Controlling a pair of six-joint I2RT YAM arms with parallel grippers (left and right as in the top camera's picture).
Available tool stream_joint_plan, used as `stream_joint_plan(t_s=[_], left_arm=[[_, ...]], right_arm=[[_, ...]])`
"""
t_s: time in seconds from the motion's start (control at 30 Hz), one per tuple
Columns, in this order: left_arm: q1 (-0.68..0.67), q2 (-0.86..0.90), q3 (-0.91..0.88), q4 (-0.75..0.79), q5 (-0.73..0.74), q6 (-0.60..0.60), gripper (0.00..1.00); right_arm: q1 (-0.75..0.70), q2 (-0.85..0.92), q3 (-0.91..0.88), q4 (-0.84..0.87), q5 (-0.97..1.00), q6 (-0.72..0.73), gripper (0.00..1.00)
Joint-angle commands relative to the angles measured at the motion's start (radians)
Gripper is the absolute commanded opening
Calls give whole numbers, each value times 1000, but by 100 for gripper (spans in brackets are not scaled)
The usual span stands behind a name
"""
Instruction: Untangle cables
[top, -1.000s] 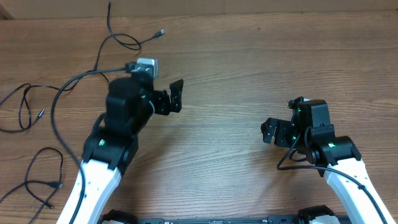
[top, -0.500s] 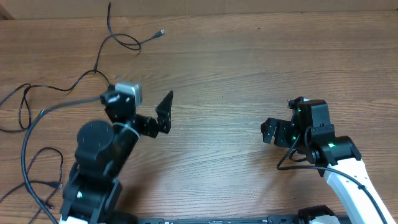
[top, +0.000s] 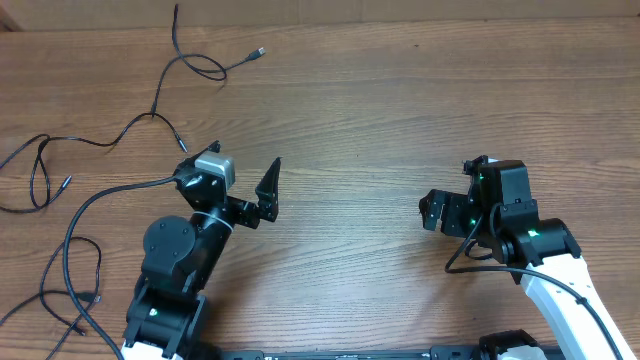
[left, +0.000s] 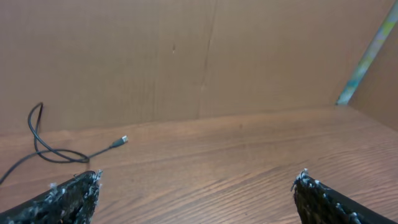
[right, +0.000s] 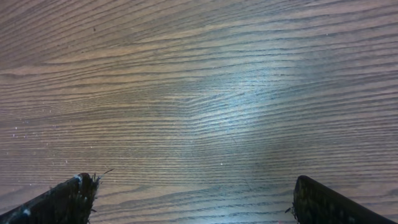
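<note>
The table (top: 380, 90) is brown wood-grain board with the grain running crosswise, and a pale sheen of light lies on it in the right wrist view. Behind the far edge, straight ahead of the left gripper (left: 196, 180), rises a plain brown wall (left: 124, 56) like cardboard, with a vertical seam in it. A pale striped strip (left: 367, 53) slants in the corner off to that gripper's right. The left gripper is tipped up toward this wall, its jaws spread wide with only tabletop showing between them. The cables (top: 158, 98) all lie on the table to the left gripper's left and beyond it. One cord loops ahead of it toward the far edge and ends in a silver-tipped plug (top: 260, 50); the same plug (left: 123, 140) shows in the left wrist view. Another cord (top: 34, 180) makes a narrow loop well to its left, and a third (top: 99, 268) lies in a loose loop to its left, nearer the robot base. Whether they cross one another I cannot tell. The right gripper (right: 193, 183), well off to the left gripper's right, faces down at wood, its jaws likewise wide apart and holding nothing
</note>
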Motion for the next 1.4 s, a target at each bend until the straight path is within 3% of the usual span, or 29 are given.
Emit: stream_joint_plan(t_s=[0.0, 0.23, 0.6, 0.77, 1.1, 1.37], left_arm=[[5, 26, -3, 8, -8, 12, 100], [-11, 36, -5, -10, -7, 11, 100], [45, -181, -24, -184, -33, 25, 100], [100, -280, -134, -135, -25, 7, 100], [134, -477, -406, 135, -35, -27, 100], [143, -570, -513, 148, -33, -27, 99]], right_arm=[[-4, -6, 7, 6, 2, 3, 100], [-4, -6, 7, 6, 2, 3, 100], [-4, -6, 7, 6, 2, 3, 100], [-4, -6, 7, 6, 2, 3, 100], [-4, -6, 7, 6, 2, 3, 100], [-4, -6, 7, 6, 2, 3, 100]])
